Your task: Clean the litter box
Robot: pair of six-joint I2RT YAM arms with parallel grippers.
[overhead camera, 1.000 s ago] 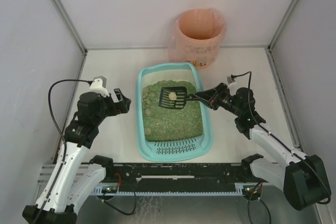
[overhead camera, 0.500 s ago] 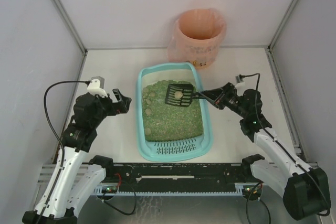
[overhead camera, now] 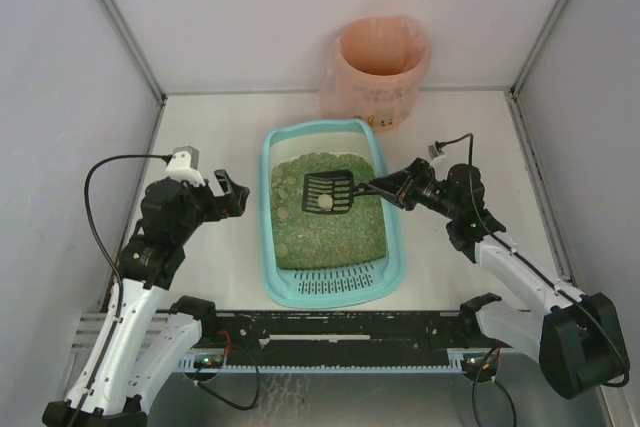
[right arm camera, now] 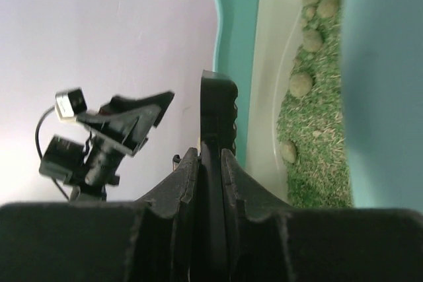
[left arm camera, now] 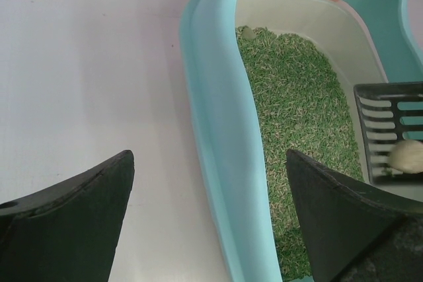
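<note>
White table (overhead camera: 200,137), pale walls on three sides, pink-bagged bin (overhead camera: 378,67) at the back. The litter box (overhead camera: 330,292) sits mid-table between the arms. Left gripper (overhead camera: 237,197) is spread wide and empty beside its left rim. Right gripper (overhead camera: 385,187) is clamped on the scoop (overhead camera: 330,190), pale clump (overhead camera: 327,203) aboard, and the scoop has swung back leftward over the litter since a moment ago.

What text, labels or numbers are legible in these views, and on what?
None legible.
Bin: faint marks low on its front, under the pink bag, too blurred to read.
Litter box, scoop: no print visible.
</note>
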